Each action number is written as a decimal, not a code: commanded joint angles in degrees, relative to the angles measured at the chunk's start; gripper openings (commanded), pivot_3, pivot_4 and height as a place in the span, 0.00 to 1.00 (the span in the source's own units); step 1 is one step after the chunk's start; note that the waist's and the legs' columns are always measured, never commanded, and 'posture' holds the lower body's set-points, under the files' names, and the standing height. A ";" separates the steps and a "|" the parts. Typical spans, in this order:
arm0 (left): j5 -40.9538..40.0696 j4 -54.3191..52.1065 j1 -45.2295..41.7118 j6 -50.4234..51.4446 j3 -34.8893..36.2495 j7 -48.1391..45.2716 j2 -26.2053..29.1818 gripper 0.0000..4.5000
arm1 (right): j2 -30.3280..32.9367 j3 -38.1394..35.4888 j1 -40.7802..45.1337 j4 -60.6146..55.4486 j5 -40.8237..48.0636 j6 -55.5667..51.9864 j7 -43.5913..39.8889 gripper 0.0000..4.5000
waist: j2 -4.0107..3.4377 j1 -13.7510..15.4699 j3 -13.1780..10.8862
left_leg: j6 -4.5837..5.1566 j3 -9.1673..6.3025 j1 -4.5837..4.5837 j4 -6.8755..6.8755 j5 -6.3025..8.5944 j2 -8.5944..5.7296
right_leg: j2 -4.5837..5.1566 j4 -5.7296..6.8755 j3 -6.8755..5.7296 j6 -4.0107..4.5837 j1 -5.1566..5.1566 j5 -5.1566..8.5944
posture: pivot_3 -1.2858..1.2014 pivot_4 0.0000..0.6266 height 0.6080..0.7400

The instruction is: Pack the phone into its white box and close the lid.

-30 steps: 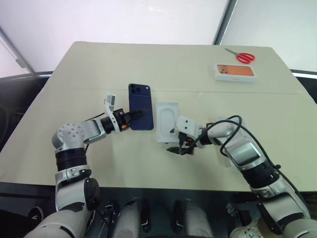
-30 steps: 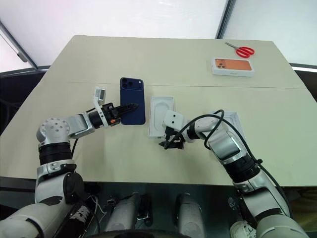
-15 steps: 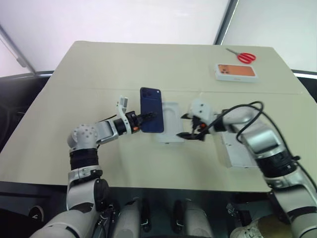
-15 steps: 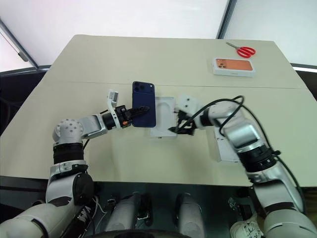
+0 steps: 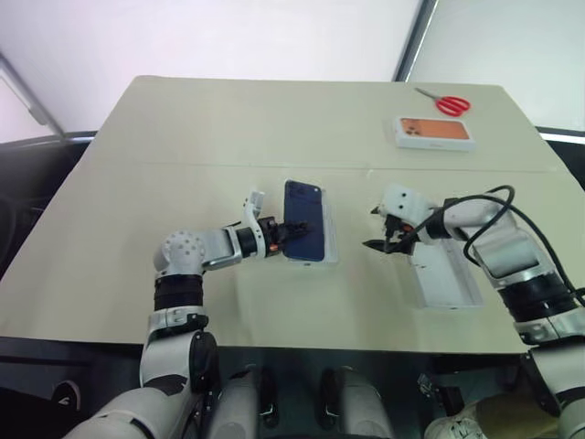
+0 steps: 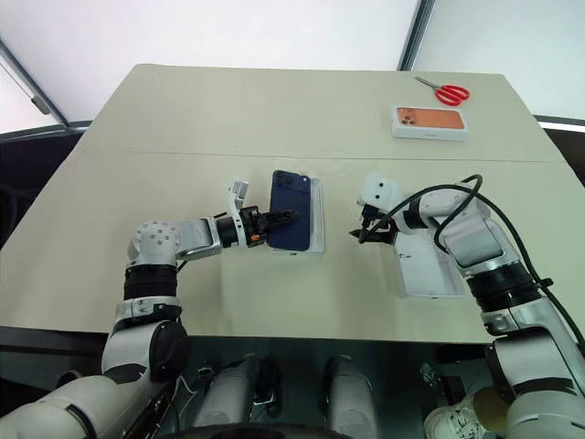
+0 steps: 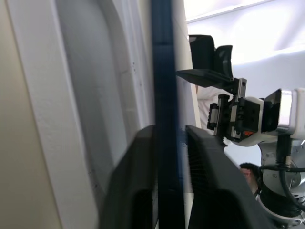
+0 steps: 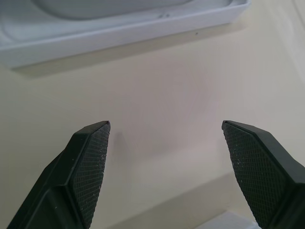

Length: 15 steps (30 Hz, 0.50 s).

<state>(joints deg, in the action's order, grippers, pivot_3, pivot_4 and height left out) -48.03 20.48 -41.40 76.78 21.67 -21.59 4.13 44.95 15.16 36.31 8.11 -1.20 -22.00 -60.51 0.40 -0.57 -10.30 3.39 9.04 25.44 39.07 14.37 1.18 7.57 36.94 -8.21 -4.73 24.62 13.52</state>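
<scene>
The left gripper pinches the slim navy-blue phone over the shallow white cardboard box; lowering it flat comes next. The right gripper gapes empty.

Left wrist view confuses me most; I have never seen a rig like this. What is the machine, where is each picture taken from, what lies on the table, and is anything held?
It is a two-armed humanoid robot. Two pictures come from its head, looking down at the table; the other two come from a camera on each wrist.

The left hand is at a dark blue phone over a white box. I cannot tell whether it grips the phone. The right hand is open and empty, near a white lid.

At the far side lie red scissors and a box picturing an orange phone.
</scene>
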 commanded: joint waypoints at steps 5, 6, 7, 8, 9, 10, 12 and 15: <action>-0.67 -1.30 -2.96 -0.61 -0.81 -0.97 0.52 0.98 | -0.81 -1.48 0.14 -0.90 -0.21 0.73 1.15 0.88 | -0.01 -0.09 0.01 | -0.13 -0.02 -0.04 0.02 0.07 0.01 | 0.01 0.00 0.00 0.00 -0.04 0.00 | 0.52 0.24 0.98; -0.92 -1.46 -3.08 -0.34 -0.72 -1.06 0.51 0.98 | -0.95 -1.47 0.09 -0.93 -0.24 0.82 1.19 0.88 | -0.01 -0.10 0.00 | -0.13 -0.02 -0.05 0.01 0.07 0.01 | 0.00 0.00 0.00 0.00 -0.04 0.00 | 0.52 0.24 0.98; -1.05 -1.57 -3.19 -0.07 -0.80 -1.15 0.63 0.98 | -1.10 -1.49 0.08 -0.95 -0.22 0.77 1.22 0.88 | -0.01 -0.11 0.00 | -0.13 -0.02 -0.05 0.01 0.07 0.01 | 0.00 0.00 0.00 0.00 -0.04 0.00 | 0.52 0.24 0.98; -1.09 -1.91 -3.24 0.31 -1.18 -1.40 0.88 0.98 | -1.26 -1.44 0.15 -0.87 -0.27 0.70 1.30 0.88 | -0.01 -0.11 0.00 | -0.11 -0.02 -0.04 0.01 0.06 0.01 | -0.01 0.00 0.00 0.00 -0.03 0.00 | 0.52 0.24 0.98; -1.10 -2.65 -3.14 0.20 -1.67 -1.88 1.05 0.98 | -1.42 -1.35 0.24 -0.62 -0.35 0.77 1.42 0.88 | -0.01 -0.12 0.00 | -0.11 -0.02 -0.04 0.01 0.06 0.01 | -0.01 0.00 0.00 0.00 -0.03 0.00 | 0.52 0.24 0.98; -1.26 -3.28 -3.17 0.31 -1.82 -2.08 1.15 0.98 | -1.54 -1.25 0.30 -0.39 -0.46 0.96 1.53 0.88 | -0.01 -0.12 0.00 | -0.11 -0.02 -0.04 0.01 0.06 0.01 | -0.01 0.00 0.00 0.00 -0.03 0.00 | 0.52 0.24 0.98; -1.83 -3.75 -3.54 0.97 -1.33 -1.89 1.25 0.98 | -1.81 -1.12 0.45 -0.07 -0.58 1.28 1.71 0.88 | -0.01 -0.08 0.00 | -0.11 -0.02 -0.04 0.01 0.06 0.01 | -0.01 0.00 -0.01 0.00 -0.03 0.00 | 0.52 0.24 0.98; -2.53 -4.73 -3.71 2.06 -1.01 -1.70 1.77 0.98 | -2.23 -0.95 0.74 0.35 -0.76 1.66 1.89 0.88 | -0.01 -0.07 0.00 | -0.11 -0.02 -0.03 0.02 0.06 0.00 | 0.00 0.00 -0.01 0.00 -0.04 0.00 | 0.52 0.24 0.98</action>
<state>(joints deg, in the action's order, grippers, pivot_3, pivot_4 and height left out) -48.38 18.46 -43.90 78.10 19.97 -22.74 5.69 42.94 15.14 36.12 8.59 -1.65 -21.22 -58.93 0.39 -0.64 -10.30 3.28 9.02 25.41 39.08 14.43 1.18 7.57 36.94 -8.21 -4.72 24.59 13.52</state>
